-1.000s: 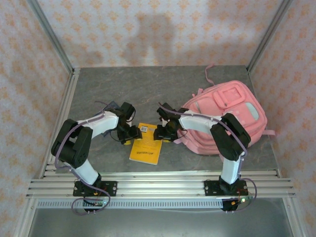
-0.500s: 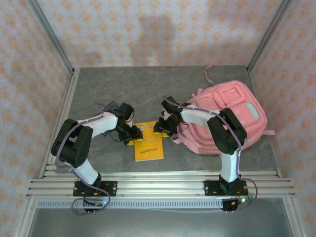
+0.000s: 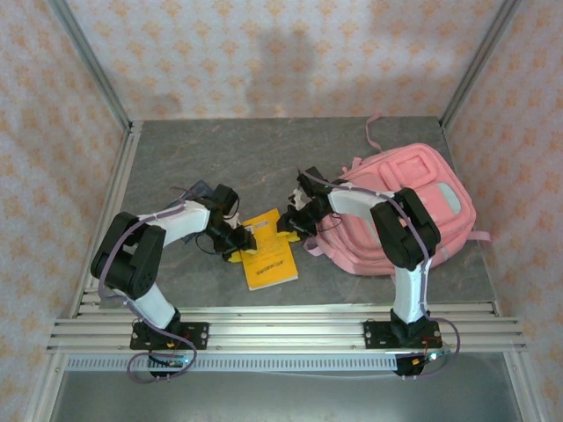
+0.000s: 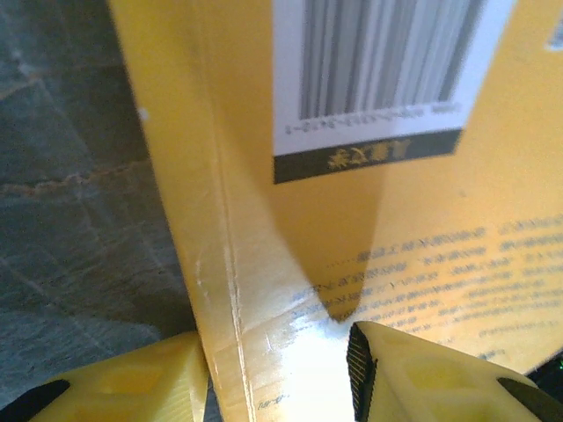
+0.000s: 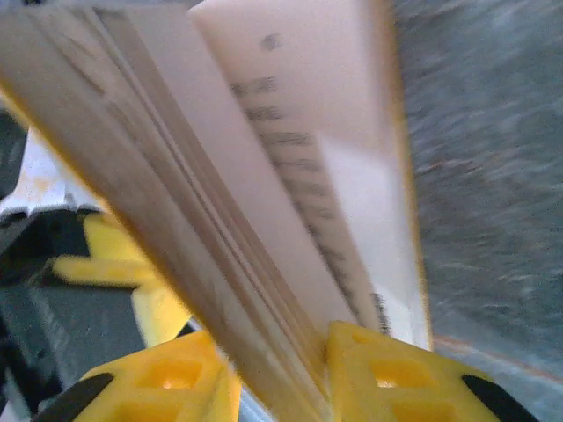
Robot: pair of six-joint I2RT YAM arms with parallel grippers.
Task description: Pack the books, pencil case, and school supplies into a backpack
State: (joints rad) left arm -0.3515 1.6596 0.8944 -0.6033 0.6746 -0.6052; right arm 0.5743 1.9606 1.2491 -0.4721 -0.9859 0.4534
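Orange-yellow book (image 3: 273,259) is over the grey table (image 3: 220,158), just beside the pink backpack (image 3: 413,202) on its left-arm side, and I have it from two ends. My left gripper (image 3: 239,244) is at the book edge farthest from the backpack. On its wrist camera the yellow fingers (image 4: 132,387) straddle the spine, part-way closed and pressing it. My right gripper (image 3: 290,229), between book and backpack, is pinched on the fanned pages, fingers (image 5: 387,369) tight against the paper.
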